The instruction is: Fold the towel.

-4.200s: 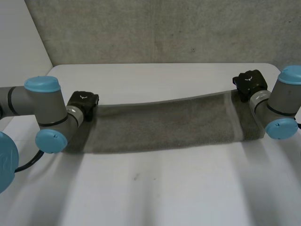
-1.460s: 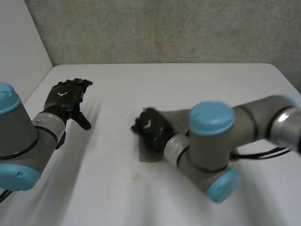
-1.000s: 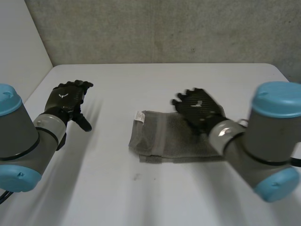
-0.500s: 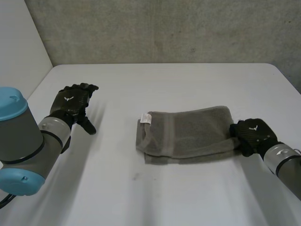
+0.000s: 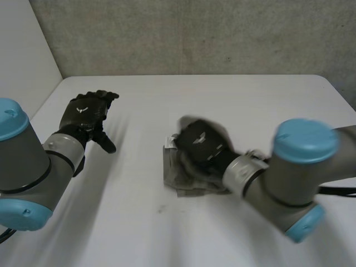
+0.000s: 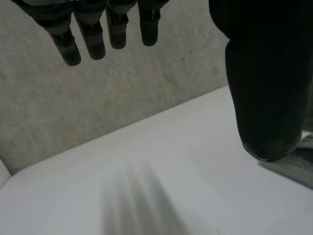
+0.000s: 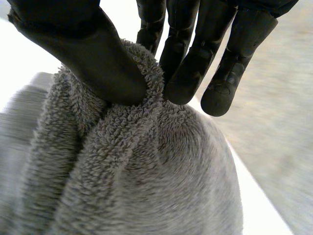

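The grey towel [image 5: 179,177] lies folded small near the middle of the white table [image 5: 222,100], with a white label at its left end. My right hand [image 5: 201,142] is over it, and my right arm reaches across from the right. In the right wrist view the thumb and fingers [image 7: 188,73] pinch a thick fold of the towel [image 7: 137,166]. My left hand [image 5: 87,114] hovers above the table's left side with straight, spread fingers [image 6: 68,39] and holds nothing. A bit of the towel [image 6: 298,164] shows beside its thumb.
A grey concrete wall [image 5: 189,36] rises behind the table's far edge. The table's left edge runs close beside my left arm [image 5: 25,167]. Bare tabletop stretches in front of the towel and to its far right.
My right hand, which half a second ago was at the towel's right end, has swept left with that end and now sits over the left half. The towel looks shorter. My left hand has risen.
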`<state>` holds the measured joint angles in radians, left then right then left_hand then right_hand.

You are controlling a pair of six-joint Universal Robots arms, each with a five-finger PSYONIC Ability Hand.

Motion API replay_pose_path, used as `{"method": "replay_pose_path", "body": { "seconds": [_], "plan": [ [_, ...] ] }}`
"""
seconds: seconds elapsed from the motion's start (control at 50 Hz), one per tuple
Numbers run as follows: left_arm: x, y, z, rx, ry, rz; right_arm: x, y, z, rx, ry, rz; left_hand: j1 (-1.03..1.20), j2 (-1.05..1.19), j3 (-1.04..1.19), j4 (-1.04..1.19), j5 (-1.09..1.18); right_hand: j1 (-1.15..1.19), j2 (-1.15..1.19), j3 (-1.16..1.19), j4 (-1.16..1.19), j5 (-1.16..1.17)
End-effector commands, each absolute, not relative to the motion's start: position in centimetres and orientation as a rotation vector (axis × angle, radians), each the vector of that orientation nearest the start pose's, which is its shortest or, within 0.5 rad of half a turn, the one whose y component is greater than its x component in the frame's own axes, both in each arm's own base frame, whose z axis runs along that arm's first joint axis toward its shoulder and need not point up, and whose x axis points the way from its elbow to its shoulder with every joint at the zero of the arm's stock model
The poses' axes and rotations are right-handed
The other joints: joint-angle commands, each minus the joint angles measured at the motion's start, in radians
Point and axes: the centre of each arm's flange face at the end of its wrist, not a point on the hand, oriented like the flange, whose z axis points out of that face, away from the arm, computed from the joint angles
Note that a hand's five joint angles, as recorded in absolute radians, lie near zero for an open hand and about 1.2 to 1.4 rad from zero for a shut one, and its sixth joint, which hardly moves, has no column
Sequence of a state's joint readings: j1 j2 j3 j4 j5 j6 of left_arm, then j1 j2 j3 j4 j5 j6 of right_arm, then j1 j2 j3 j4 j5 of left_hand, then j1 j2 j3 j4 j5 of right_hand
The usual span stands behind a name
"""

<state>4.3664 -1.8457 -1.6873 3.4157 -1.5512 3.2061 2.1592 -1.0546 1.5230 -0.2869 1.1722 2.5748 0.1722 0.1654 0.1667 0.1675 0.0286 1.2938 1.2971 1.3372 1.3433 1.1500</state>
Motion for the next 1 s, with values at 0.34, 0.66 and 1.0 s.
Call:
{"method": "replay_pose_path", "body": {
  "seconds": [0.34, 0.66, 1.0],
  "plan": [
    [-29.5, -26.9, 25.1, 0.545, 2.569, -2.370, 30.7, -23.5, 21.7, -0.968, 1.860, -1.682, 0.002, 0.009, 0.008, 0.007, -0.029, -1.119, -1.123, -1.163, -1.169, -1.150],
    [-35.8, -24.6, 18.1, 0.589, 2.685, -2.012, 28.3, -26.6, 19.3, -0.830, 2.070, -1.544, 0.002, 0.009, 0.008, 0.007, -0.029, -1.119, -1.123, -1.163, -1.169, -1.150],
    [-35.8, -23.5, 11.6, 0.673, 2.768, -1.766, 28.7, -28.5, 13.5, -0.999, 2.230, -1.494, 0.002, 0.009, 0.008, 0.007, -0.029, -1.119, -1.123, -1.163, -1.169, -1.150]
  ]
}}
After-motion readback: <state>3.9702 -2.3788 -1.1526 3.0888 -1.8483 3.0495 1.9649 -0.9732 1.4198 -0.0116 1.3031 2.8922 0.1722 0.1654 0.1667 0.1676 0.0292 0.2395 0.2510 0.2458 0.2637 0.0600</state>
